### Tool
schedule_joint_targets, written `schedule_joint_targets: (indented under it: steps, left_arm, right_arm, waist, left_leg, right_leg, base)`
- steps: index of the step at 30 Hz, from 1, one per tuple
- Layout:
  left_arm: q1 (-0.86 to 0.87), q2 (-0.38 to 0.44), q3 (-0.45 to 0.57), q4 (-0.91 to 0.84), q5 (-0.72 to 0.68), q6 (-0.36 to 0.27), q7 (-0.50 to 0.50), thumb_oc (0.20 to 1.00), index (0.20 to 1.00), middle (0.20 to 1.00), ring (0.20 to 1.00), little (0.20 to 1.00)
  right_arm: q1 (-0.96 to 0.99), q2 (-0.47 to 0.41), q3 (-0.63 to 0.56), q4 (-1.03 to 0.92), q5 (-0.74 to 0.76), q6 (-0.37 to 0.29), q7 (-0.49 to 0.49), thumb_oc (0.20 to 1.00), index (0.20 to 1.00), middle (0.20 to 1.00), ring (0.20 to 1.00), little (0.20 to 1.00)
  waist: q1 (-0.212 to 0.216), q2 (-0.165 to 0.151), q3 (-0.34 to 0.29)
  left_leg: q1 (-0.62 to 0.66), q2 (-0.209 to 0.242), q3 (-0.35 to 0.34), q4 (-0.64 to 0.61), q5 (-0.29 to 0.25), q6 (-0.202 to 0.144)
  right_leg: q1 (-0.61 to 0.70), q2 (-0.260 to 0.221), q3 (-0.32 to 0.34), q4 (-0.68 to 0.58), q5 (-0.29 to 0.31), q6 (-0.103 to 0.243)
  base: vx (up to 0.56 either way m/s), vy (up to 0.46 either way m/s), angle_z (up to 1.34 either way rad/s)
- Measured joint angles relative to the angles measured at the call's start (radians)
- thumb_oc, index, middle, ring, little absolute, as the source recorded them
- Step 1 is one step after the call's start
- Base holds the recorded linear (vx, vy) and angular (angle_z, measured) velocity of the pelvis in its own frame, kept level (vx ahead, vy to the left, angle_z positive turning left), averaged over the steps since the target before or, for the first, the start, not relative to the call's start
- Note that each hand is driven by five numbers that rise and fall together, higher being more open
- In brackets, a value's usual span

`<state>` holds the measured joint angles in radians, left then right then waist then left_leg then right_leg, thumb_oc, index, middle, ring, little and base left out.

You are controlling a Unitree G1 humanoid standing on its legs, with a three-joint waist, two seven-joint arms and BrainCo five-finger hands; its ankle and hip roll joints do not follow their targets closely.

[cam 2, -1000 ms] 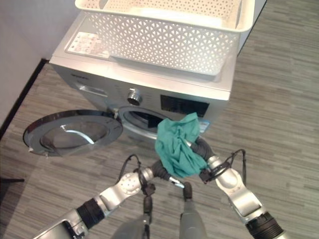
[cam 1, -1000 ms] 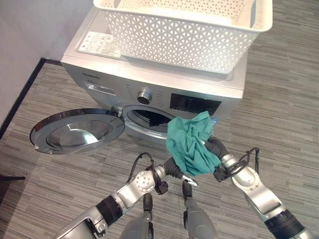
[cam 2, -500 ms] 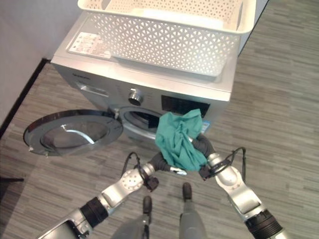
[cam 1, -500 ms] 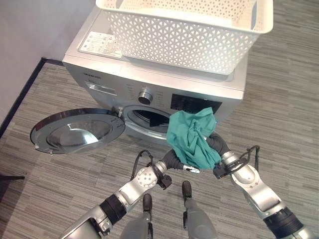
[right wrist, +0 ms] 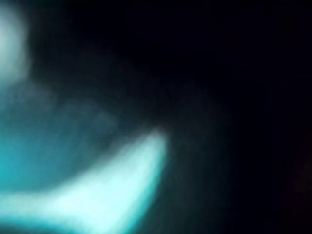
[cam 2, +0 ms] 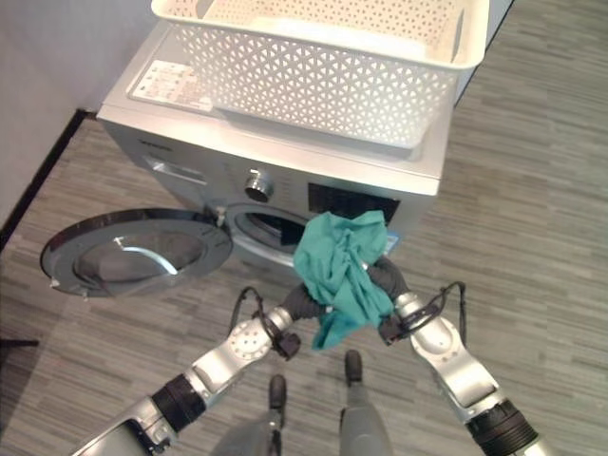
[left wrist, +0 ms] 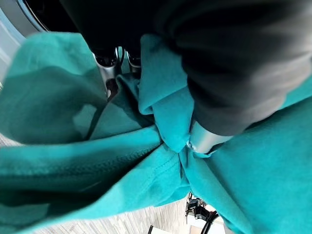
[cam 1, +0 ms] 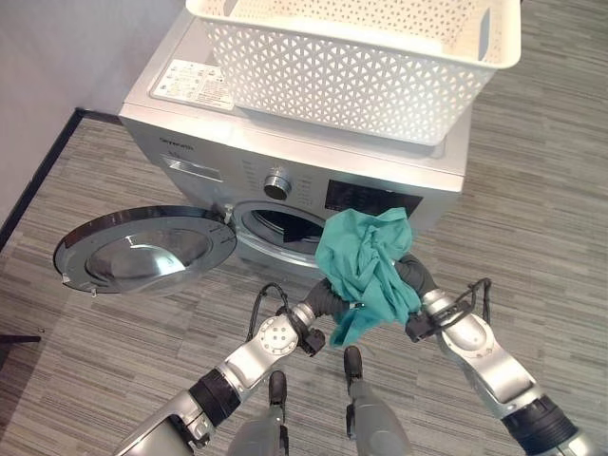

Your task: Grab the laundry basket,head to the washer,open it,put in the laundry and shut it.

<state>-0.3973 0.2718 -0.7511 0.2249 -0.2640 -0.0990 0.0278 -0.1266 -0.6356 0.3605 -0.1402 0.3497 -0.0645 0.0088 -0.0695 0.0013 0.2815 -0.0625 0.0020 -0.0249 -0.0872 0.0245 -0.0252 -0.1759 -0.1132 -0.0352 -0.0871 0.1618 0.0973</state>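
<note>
Just before the open washer [cam 1: 285,142] drum mouth [cam 1: 285,228], we hold the teal garment [cam 1: 366,266] bunched between both hands. Our left hand [left wrist: 204,139] grips its folds; whether the right hand [cam 1: 410,277] clasps it we cannot tell. The mouth lies ahead, slightly leftward.

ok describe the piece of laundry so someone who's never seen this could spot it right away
Find the silver front-loading washer with the white lattice basket on top and its round door swung open. Just in front of the drum opening, a crumpled teal cloth is bunched between the left hand and the right hand. It is the only soft, coloured thing there.
</note>
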Motion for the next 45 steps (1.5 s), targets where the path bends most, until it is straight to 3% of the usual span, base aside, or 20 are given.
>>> schedule_joint_targets:
  steps: [1,6,12,17,20,23,28,33,39,43,45]
  left_arm:
    - [0.004,0.002,0.005,0.0,0.0,0.0,0.0,0.2,0.2,0.2,0.2,0.2]
    - [0.043,0.028,0.073,0.0,0.0,-0.001,0.018,0.2,0.2,0.2,0.2,0.2]
    - [0.122,0.079,0.206,-0.004,-0.001,-0.014,0.039,0.2,0.2,0.2,0.2,0.2]
    - [0.219,0.124,0.238,-0.016,-0.001,-0.035,0.001,0.2,0.2,0.2,0.2,0.2]
    - [0.344,0.143,0.272,-0.031,-0.013,-0.039,-0.05,0.2,0.2,0.2,0.2,0.2]
    - [0.437,0.147,0.283,-0.03,-0.052,-0.041,-0.076,0.2,0.2,0.2,0.2,0.2]
    - [0.476,0.11,0.291,0.003,-0.091,-0.04,-0.082,0.2,0.2,0.2,0.2,0.2]
    - [0.396,0.061,0.273,0.096,-0.114,-0.037,-0.069,0.2,0.2,0.2,0.2,0.2]
    - [0.209,-0.031,0.227,0.247,-0.148,-0.035,0.002,0.2,0.2,0.2,0.2,0.2]
    - [0.116,-0.054,0.232,0.279,-0.184,-0.039,0.046,0.2,0.2,0.2,0.2,0.2]
    - [0.062,-0.06,0.242,0.318,-0.208,-0.044,0.071,0.2,0.2,0.2,0.2,0.2]
  right_arm:
    - [0.02,-0.003,-0.007,-0.001,0.024,-0.001,0.01,1.0,1.0,1.0,1.0,1.0]
    - [0.109,-0.005,-0.047,-0.006,0.088,-0.017,0.055,1.0,1.0,1.0,1.0,1.0]
    - [0.291,0.054,-0.117,0.113,0.284,-0.042,0.157,1.0,1.0,1.0,1.0,1.0]
    - [0.367,0.112,-0.145,0.36,0.413,-0.04,0.26,1.0,1.0,1.0,1.0,1.0]
    - [0.388,0.21,-0.204,0.678,0.421,-0.04,0.294,1.0,1.0,1.0,1.0,1.0]
    - [0.389,0.266,-0.221,0.952,0.372,-0.025,0.273,1.0,1.0,1.0,1.0,1.0]
    - [0.384,0.351,-0.314,1.089,0.34,-0.02,0.212,1.0,1.0,1.0,1.0,1.0]
    - [0.302,0.362,-0.361,1.262,0.301,-0.019,0.101,1.0,1.0,1.0,1.0,1.0]
    - [0.269,0.36,-0.334,1.228,0.3,-0.02,0.024,1.0,1.0,1.0,1.0,1.0]
    - [0.208,0.361,-0.326,1.182,0.282,-0.022,0.01,1.0,1.0,1.0,1.0,1.0]
    - [0.169,0.36,-0.322,1.142,0.282,-0.023,-0.002,1.0,1.0,1.0,1.0,1.0]
  waist:
    - [0.0,-0.005,-0.003]
    - [-0.002,-0.015,-0.009]
    - [-0.006,-0.028,-0.017]
    - [-0.004,-0.053,-0.033]
    - [-0.003,-0.069,-0.05]
    - [0.002,-0.063,-0.056]
    - [0.002,-0.059,-0.056]
    - [0.001,-0.053,-0.06]
    - [-0.003,-0.059,-0.055]
    - [-0.027,-0.094,-0.037]
    - [-0.033,-0.126,-0.019]
  left_leg:
    - [0.0,0.0,0.0,0.0,0.0,0.0]
    - [0.0,0.001,0.001,-0.001,0.0,0.0]
    - [0.003,0.003,0.006,-0.002,-0.001,0.0]
    - [0.005,0.005,0.006,-0.003,-0.001,-0.001]
    - [0.008,0.004,0.008,-0.003,-0.001,0.0]
    - [0.007,0.002,0.009,-0.003,-0.001,0.0]
    - [0.006,0.001,0.013,-0.003,-0.001,0.0]
    - [-0.025,0.0,0.034,-0.003,-0.001,0.001]
    - [-0.065,0.003,0.045,0.017,-0.006,0.002]
    - [-0.096,-0.006,0.069,0.058,-0.027,0.006]
    - [-0.117,-0.016,0.091,0.099,-0.057,0.029]
  right_leg:
    - [0.0,0.0,0.0,0.0,0.0,0.0]
    - [0.0,0.001,0.001,0.0,0.0,0.0]
    - [0.0,0.002,0.004,0.0,0.0,0.0]
    - [0.001,0.001,0.004,0.0,-0.001,0.0]
    - [0.003,-0.004,0.005,-0.001,-0.003,0.001]
    - [0.003,-0.006,0.005,-0.001,-0.003,0.002]
    - [-0.001,-0.006,0.009,-0.009,-0.005,0.004]
    - [-0.04,-0.006,0.023,-0.008,0.002,0.005]
    - [-0.079,0.007,0.033,0.0,0.021,-0.004]
    - [-0.106,0.01,0.066,0.001,0.034,-0.005]
    - [-0.134,0.007,0.106,0.029,0.04,-0.002]
  base:
    - [0.0,0.0,0.0]
    - [0.0,0.0,0.0]
    - [0.0,0.0,0.0]
    - [0.0,0.0,0.0]
    - [0.0,0.0,0.0]
    - [0.0,0.0,0.0]
    - [0.0,-0.001,-0.01]
    - [-0.01,-0.003,-0.11]
    - [-0.04,0.02,-0.07]
    - [-0.05,0.109,-0.19]
    - [-0.02,0.174,-0.34]
